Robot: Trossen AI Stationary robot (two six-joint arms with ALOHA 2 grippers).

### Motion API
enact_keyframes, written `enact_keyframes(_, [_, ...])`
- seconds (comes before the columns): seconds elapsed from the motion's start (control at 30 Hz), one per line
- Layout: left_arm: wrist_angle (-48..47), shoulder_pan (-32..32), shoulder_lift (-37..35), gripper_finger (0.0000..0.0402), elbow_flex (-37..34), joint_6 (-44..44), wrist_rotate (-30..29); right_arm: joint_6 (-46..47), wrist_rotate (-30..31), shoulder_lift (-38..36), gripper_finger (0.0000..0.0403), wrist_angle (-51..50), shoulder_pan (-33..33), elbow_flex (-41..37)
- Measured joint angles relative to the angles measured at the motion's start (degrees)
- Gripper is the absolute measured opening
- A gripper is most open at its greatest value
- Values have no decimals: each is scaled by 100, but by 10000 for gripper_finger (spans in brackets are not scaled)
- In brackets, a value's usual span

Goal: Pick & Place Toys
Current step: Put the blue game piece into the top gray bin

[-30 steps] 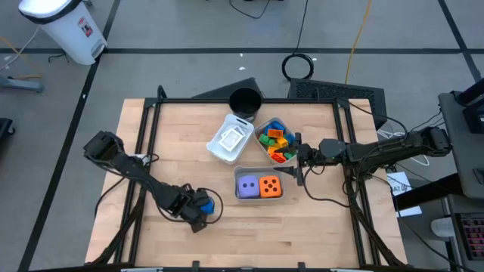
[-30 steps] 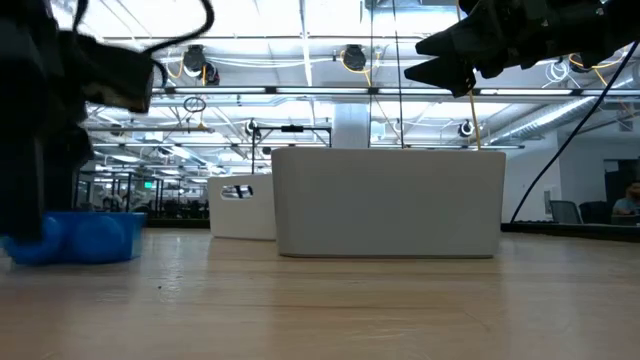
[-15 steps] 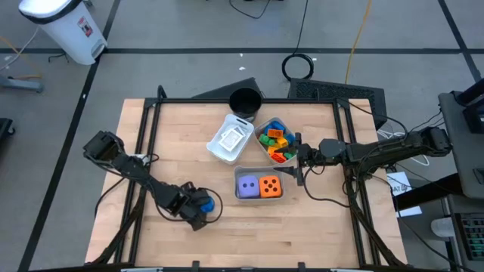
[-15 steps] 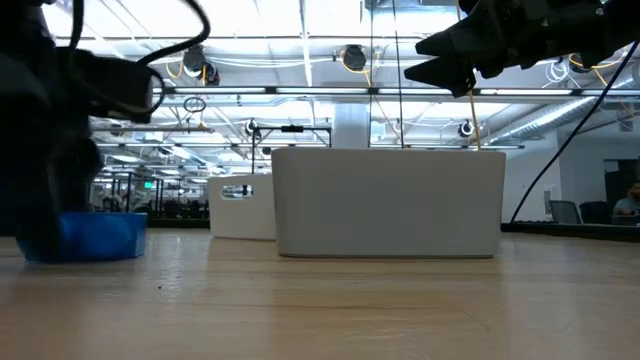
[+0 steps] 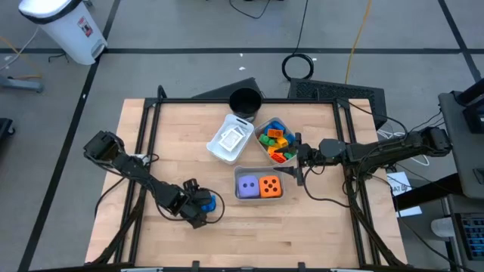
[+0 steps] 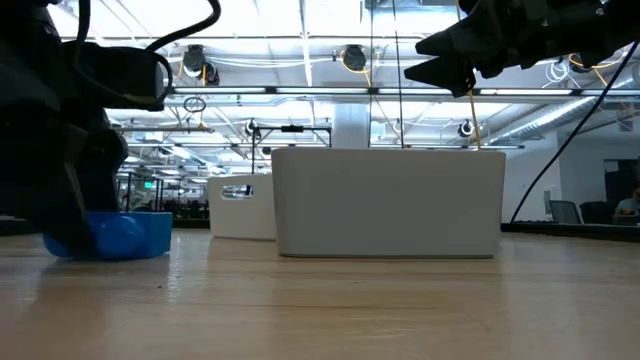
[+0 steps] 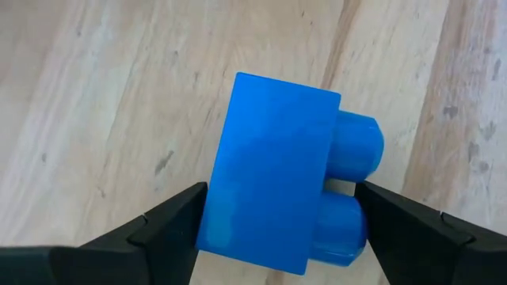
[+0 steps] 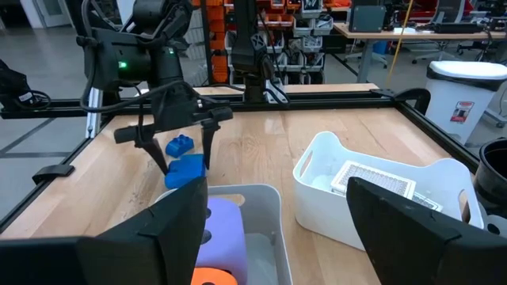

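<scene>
At the lower left of the high view, the left hand (image 5: 198, 209) is straddling a blue block (image 5: 206, 202) that is sitting on the bench (image 5: 318, 227), its fingers (image 7: 170, 226) standing wide on either side with a sliver of gap showing in the left wrist view, so nothing is gripped yet. To do this step well, the fingers should be closing squarely on the block's flat sides, not on the two round studs, and staying low enough to catch its body before lifting. A second, smaller blue block (image 8: 179, 145) is lying just beyond it in the right wrist view. Further toward the middle, the grey tray (image 5: 240, 196) is holding the purple die (image 5: 247, 185) and orange die (image 5: 271, 187); beyond it the white tray (image 5: 219, 151) is carrying white tiles (image 5: 232, 137), and another tray is holding mixed coloured blocks (image 5: 274, 143). Over at the right, the right hand (image 5: 297, 158) is waiting with fingers spread and empty, beside those blocks.
</scene>
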Motion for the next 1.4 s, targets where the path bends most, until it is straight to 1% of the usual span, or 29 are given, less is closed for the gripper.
enact_keyframes(0.07, [10, 3, 28, 311, 0, 81, -30, 0, -2, 1, 274, 0, 0, 0])
enact_keyframes(0.17, [20, 0, 39, 283, 2, 193, -38, 0, -1, 1, 274, 0, -2, 0])
enact_keyframes(0.2, [37, 2, 69, 279, 7, 194, -42, 0, 0, 0, 274, 0, 0, 0])
enact_keyframes(0.33, [44, 17, 83, 279, 9, 177, -81, 1, -1, 0, 274, 0, 0, 0])
enact_keyframes(0.43, [21, 15, 65, 279, 18, 132, -249, 2, -1, 0, 274, 2, -1, 0])
enact_keyframes(0.53, [19, 17, 26, 279, 195, 301, -335, 2, 0, 1, 274, 2, -2, 0])
enact_keyframes(0.7, [40, 54, 26, 279, 771, 1128, -609, 2, -36, 104, 274, 98, 36, 2])
enact_keyframes(0.8, [43, 129, 20, 279, 1193, 1646, -1002, 2, -156, 337, 274, 430, 109, 3])
enact_keyframes(0.93, [56, 177, 20, 279, 1756, 2747, -1528, 1, -153, 793, 274, 980, 224, 4])
enact_keyframes(0.97, [48, 189, 20, 279, 1865, 3028, -1681, 89, -153, 936, 275, 1177, 232, 4])
enact_keyframes(1.1, [44, 294, 20, 278, 2209, 4090, -2483, 1164, -158, 1564, 283, 1883, 179, 50])
enact_keyframes(1.2, [45, 424, 19, 278, 2330, 4689, -2901, 1461, -377, 1958, 299, 2081, 96, 218])
enact_keyframes(1.27, [37, 545, 18, 278, 2337, 4910, -3021, 1661, -592, 2209, 311, 2109, 50, 446])
enact_keyframes(1.4, [32, 802, 19, 281, 2337, 5108, -3023, 1825, -743, 2618, 335, 2113, 52, 894])
